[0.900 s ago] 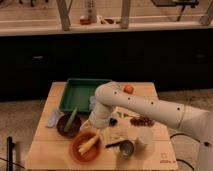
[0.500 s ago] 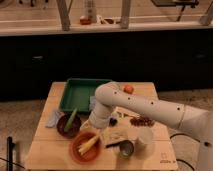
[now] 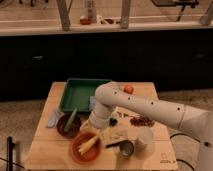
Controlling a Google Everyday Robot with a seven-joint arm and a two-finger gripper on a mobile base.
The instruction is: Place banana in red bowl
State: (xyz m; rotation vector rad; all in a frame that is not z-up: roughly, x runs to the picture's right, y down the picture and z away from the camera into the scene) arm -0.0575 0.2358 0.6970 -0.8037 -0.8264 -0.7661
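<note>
The banana [image 3: 88, 144] is pale yellow and lies inside the red bowl [image 3: 85, 147] at the front left of the wooden table [image 3: 150, 160]. The white arm reaches in from the right and bends down over the table middle. My gripper [image 3: 94, 126] hangs at the arm's end just above and behind the red bowl's rim, between the two bowls. The arm's wrist hides most of it.
A darker brown bowl [image 3: 69, 125] with a long green vegetable [image 3: 71, 120] stands left of the gripper. A green tray [image 3: 80, 94] sits at the back. An orange fruit [image 3: 128, 89], a metal cup [image 3: 125, 148], a white cup [image 3: 144, 137] and dark items [image 3: 142, 121] lie to the right.
</note>
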